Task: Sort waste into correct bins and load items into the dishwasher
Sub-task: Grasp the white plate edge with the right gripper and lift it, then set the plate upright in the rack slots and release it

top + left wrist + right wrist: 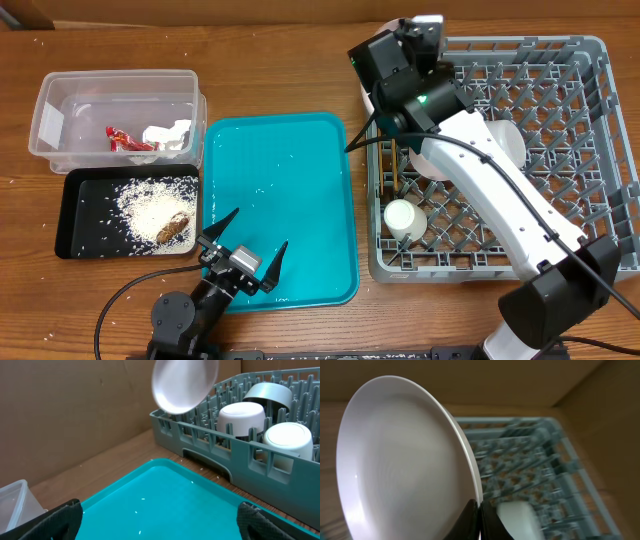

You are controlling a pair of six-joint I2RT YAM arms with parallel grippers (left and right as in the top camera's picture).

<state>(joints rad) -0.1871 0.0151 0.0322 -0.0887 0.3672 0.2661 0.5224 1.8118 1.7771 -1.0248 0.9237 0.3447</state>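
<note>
The step in hand is the loading of the plate [405, 465] into the rack [600, 120]. The right gripper [480, 512] is closed on the plate's rim and holds it on edge above the far left corner of the rack. A cup [405, 220] stands inside the rack. The next move probably calls for lowering the plate upright between two rows of pegs and only then letting go. The left gripper [260, 232] hangs wide open and empty, left of the rack, over the teal tray [300, 150].

Overhead straight down; wrist views low, sharing dish rack [240, 450].
</note>
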